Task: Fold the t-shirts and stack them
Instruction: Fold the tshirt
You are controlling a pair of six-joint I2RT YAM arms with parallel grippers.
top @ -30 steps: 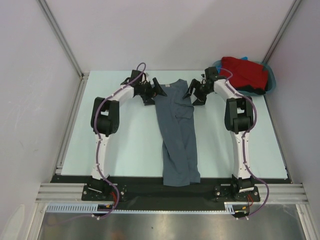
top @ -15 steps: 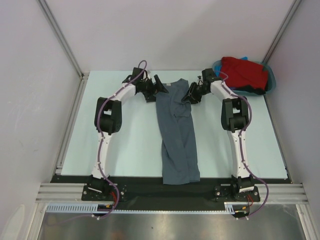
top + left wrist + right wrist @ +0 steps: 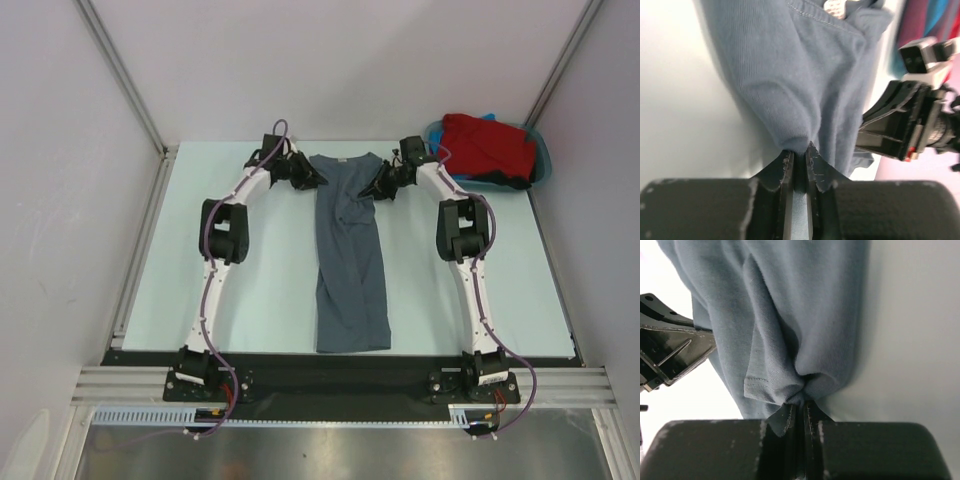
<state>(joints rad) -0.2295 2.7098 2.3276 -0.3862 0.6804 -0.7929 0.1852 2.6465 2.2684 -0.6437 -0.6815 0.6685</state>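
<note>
Top external view – we see the slate-grey t-shirt (image 3: 350, 260) lying lengthwise down the middle of the table (image 3: 250, 290), collar end far. We see the left gripper (image 3: 800, 156) and right gripper (image 3: 801, 409) each pinching a bunch of its cloth at the far corners – jaws nearly closed on fabric. The red t-shirt (image 3: 488, 148) sits heaped in the teal tub (image 3: 543, 160), far right.

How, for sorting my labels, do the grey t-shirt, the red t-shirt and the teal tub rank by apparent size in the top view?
1. grey t-shirt, clearly the largest.
2. red t-shirt.
3. teal tub, unsure: only its rim shows around the red t-shirt, so its full outline may be larger than that shirt.
</note>
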